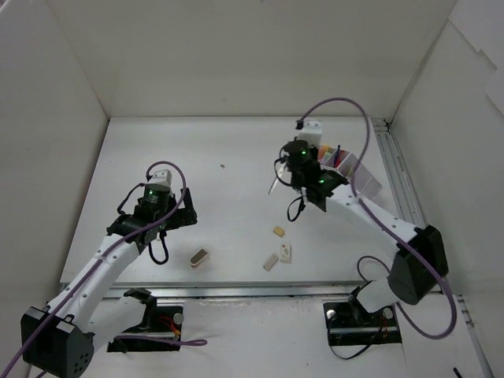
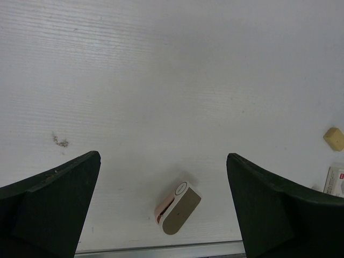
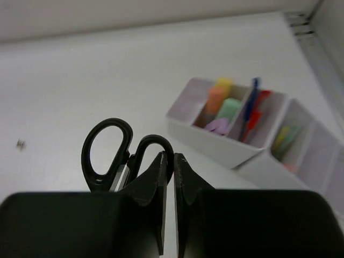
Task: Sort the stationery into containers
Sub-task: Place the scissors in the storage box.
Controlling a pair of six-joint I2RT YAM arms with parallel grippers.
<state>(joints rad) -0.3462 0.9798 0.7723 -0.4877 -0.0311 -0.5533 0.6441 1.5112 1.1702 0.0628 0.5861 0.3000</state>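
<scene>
My right gripper is shut on one loop of the black-handled scissors, and the blades are hidden below my fingers. From above, the right gripper and scissors sit just left of the white divided tray. The tray holds orange and pale-green markers and blue and red pens. My left gripper hangs open above a small stapler, apart from it. From above, the left gripper is up and left of the stapler.
Small beige erasers lie near the table's front middle. One eraser shows at the right edge of the left wrist view. A metal rail runs along the front edge and white walls enclose the table.
</scene>
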